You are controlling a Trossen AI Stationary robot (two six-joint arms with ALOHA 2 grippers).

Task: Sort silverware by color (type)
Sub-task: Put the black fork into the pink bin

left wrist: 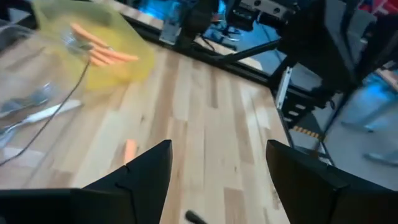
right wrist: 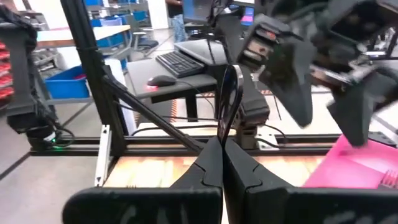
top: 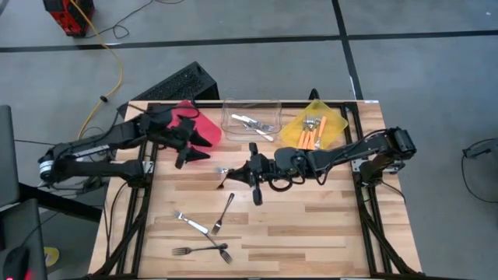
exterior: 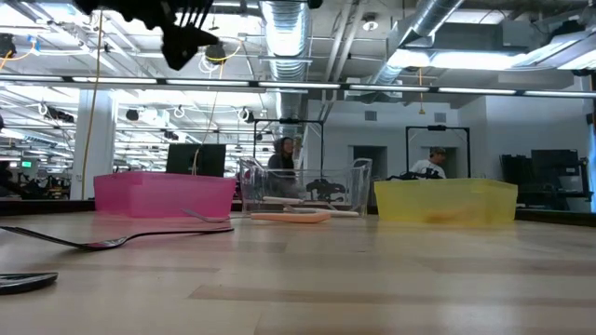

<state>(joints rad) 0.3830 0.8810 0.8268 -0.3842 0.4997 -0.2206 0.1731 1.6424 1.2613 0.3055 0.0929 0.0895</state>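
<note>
At the upper left of the table in the high view, the left gripper (top: 191, 144) hangs over the near edge of the red bin (top: 204, 123); its fingers (left wrist: 140, 177) stand wide apart with nothing between them in the left wrist view. At the centre of the table, the right gripper (top: 250, 173) reaches in from the right, its fingers pressed together on a dark fork (right wrist: 229, 102) whose thin handle rises between the fingertips in the right wrist view.

The remaining silverware is distributed as follows:
- Silver forks (top: 254, 124) lie inside the clear bin (top: 250, 105) at upper centre.
- Orange-handled forks (top: 313, 134) lie inside the yellow bin (top: 340, 118) at upper right.
- One orange-handled fork (exterior: 291, 217) lies on the table just in front of the clear bin in the low view.
- Loose forks (top: 208, 230) lie on the wooden table (top: 327, 225) at lower left: one silver, three dark, two crossing each other near the lower edge.

In the low view, people show in the room beyond the bins.
</note>
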